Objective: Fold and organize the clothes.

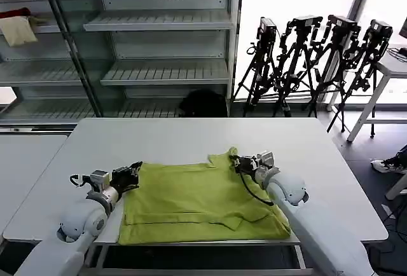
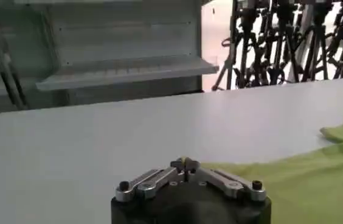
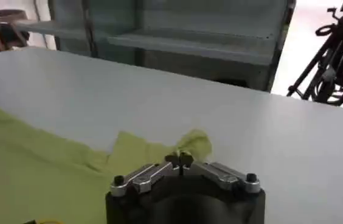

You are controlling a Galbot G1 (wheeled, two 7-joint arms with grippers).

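Observation:
The clothes, a lime-green T-shirt (image 1: 197,203), lies partly folded on the white table (image 1: 191,136) near its front edge. My left gripper (image 1: 135,173) is shut on the shirt's far left corner; a sliver of green cloth (image 2: 185,161) shows between its tips (image 2: 183,164). My right gripper (image 1: 236,161) is shut on the shirt's far right corner, where the cloth (image 3: 193,143) puckers up just past the tips (image 3: 182,159). The rest of the shirt (image 3: 31,170) spreads flat beside the right gripper. No printed graphic shows on the upper side.
Empty metal shelves (image 1: 159,66) stand behind the table, with a small cream and red cloth (image 1: 19,28) on the upper left shelf. Several tripods (image 1: 318,66) lean at the back right. A second table (image 1: 19,161) adjoins on the left. A white side table (image 1: 388,79) stands at the right.

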